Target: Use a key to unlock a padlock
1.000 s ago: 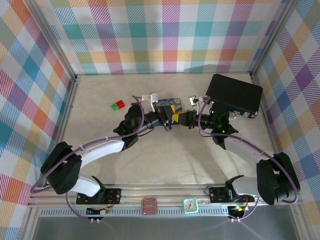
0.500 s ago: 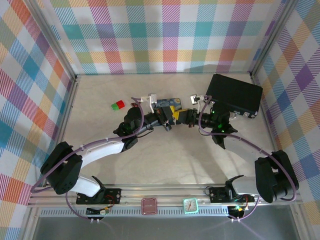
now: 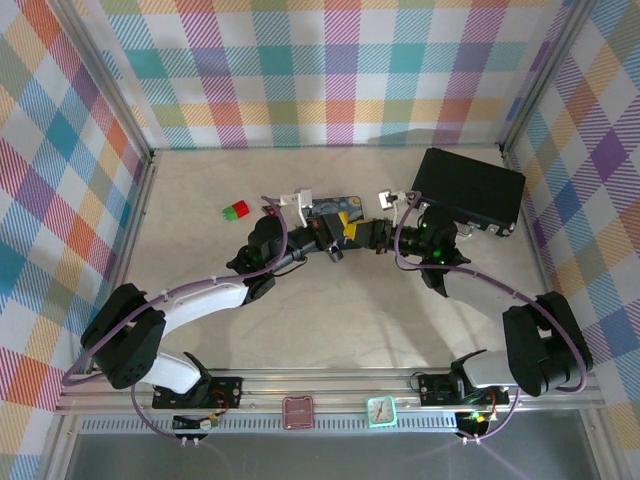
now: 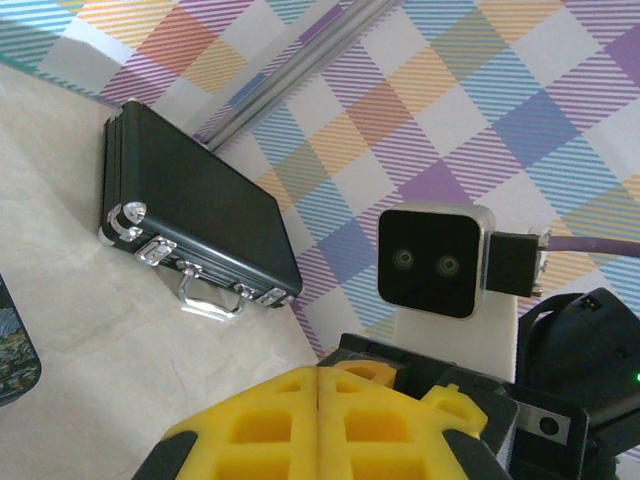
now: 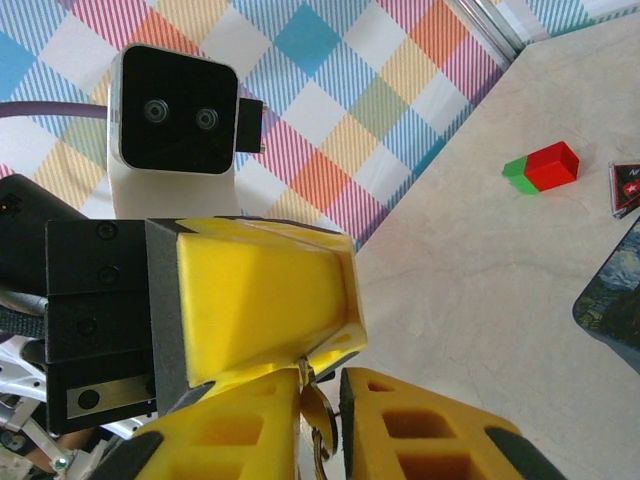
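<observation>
Mid-table, your two arms meet nose to nose. The left gripper (image 4: 318, 390) has its yellow pads pressed flat together; whether anything sits inside them cannot be told. The right gripper (image 5: 322, 398) stands narrow, with a slim gap between its pads. In that gap sits a thin metal sliver, by the look of it the key (image 5: 311, 400), right under the tip of the left pads. Whether it is pinched by the right pads is unclear. The step looks like a handover of the key from the left gripper to the right. Hold the left arm dead steady, and make sure the right pads are closed on the sliver. Open the left gripper only once the right has closed on the key. Just beyond lies the tin (image 3: 335, 207), to its left the block (image 3: 236, 211), and far right the briefcase (image 3: 470, 186), all clear of the work.
</observation>
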`<action>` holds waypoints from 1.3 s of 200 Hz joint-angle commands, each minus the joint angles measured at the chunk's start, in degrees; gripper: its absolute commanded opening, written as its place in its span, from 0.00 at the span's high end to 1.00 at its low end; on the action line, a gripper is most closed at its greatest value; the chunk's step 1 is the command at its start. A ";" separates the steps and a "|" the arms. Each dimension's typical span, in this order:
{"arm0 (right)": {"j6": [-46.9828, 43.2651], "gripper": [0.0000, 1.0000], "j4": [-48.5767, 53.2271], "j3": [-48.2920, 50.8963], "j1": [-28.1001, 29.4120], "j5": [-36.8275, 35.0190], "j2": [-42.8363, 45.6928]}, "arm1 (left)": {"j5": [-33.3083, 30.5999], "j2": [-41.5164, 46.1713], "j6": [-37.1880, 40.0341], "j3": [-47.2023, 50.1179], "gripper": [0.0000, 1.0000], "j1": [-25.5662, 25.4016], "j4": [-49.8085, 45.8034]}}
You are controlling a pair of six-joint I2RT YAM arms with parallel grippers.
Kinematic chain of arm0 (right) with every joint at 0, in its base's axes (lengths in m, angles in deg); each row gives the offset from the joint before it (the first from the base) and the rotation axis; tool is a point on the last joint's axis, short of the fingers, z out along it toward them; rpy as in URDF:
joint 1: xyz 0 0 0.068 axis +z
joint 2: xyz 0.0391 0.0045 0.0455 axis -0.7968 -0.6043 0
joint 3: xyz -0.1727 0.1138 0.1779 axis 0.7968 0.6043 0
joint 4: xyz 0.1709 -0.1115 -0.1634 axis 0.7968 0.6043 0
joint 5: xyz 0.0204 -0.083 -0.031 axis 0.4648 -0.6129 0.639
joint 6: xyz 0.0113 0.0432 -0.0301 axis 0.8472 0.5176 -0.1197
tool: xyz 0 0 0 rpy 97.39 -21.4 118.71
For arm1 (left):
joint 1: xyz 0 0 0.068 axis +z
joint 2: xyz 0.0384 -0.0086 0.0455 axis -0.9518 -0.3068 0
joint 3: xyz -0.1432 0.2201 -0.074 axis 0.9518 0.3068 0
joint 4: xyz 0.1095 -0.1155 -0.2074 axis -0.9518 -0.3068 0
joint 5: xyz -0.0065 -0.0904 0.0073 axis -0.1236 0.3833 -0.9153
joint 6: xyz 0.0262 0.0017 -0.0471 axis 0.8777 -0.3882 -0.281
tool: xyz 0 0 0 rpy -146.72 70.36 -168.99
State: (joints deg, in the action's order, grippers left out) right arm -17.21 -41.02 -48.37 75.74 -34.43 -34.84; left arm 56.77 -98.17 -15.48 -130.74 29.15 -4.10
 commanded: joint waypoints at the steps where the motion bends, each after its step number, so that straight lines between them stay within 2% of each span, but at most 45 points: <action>1: 0.93 0.79 -2.21 0.90 -0.06 1.16 -0.35 | -0.53 1.53 -0.50 0.64 1.00 -0.08 4.88; 34: 1.86 0.77 -3.91 1.39 -0.07 0.78 -0.74 | -0.71 1.23 -1.28 0.89 1.00 -0.01 6.11; 58: 2.63 0.86 -5.34 0.97 -0.07 1.45 -1.44 | -0.06 0.95 -1.73 0.90 1.00 -0.04 6.58; 96: 3.81 0.92 -7.56 0.64 -0.06 1.51 -2.68 | 0.33 0.33 -2.76 1.19 1.00 -0.12 7.82; 114: 3.70 0.99 -7.51 0.69 -0.07 1.22 -2.77 | 0.49 0.14 -3.16 1.36 1.00 -0.14 8.18; 129: 2.87 1.00 -6.03 0.57 -0.14 0.97 -2.40 | -0.22 0.91 -2.83 1.83 0.74 -0.11 7.48; 138: 1.60 1.00 -4.08 0.60 -0.17 0.76 -2.03 | -1.29 1.83 -2.34 2.12 0.46 0.07 6.11; 145: 0.63 1.00 -2.23 0.57 -0.28 0.48 -1.45 | -2.29 2.88 -1.96 2.36 0.32 0.41 4.34; 158: -1.78 1.00 2.17 0.61 -0.58 -0.38 -0.18 | -3.92 5.13 -0.98 2.75 0.14 1.32 0.44; 162: -2.70 1.00 3.77 0.57 -0.72 -0.64 0.36 | -4.40 5.86 -0.62 2.86 0.12 1.68 -0.54; 184: -8.43 1.00 15.07 0.26 -1.40 -3.28 3.19 | -6.24 8.67 1.80 2.99 0.11 3.20 -9.60; 210: -14.17 1.00 30.40 -0.47 -2.52 -10.07 5.49 | -8.09 8.74 3.21 4.41 0.12 3.85 -17.52; 240: -18.84 1.00 43.00 -0.78 -3.95 -17.14 5.97 | -7.99 3.03 1.75 4.55 0.17 3.37 -23.86; 260: -21.01 1.00 48.55 -0.99 -4.16 -22.50 6.17 | -12.47 -1.79 1.85 2.88 0.19 1.24 -27.32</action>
State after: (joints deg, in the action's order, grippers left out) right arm -32.27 -4.91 -47.89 72.03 -48.93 -29.61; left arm 48.99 -95.24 -14.02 -127.15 32.08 -23.27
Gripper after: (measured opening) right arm 0.062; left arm 0.818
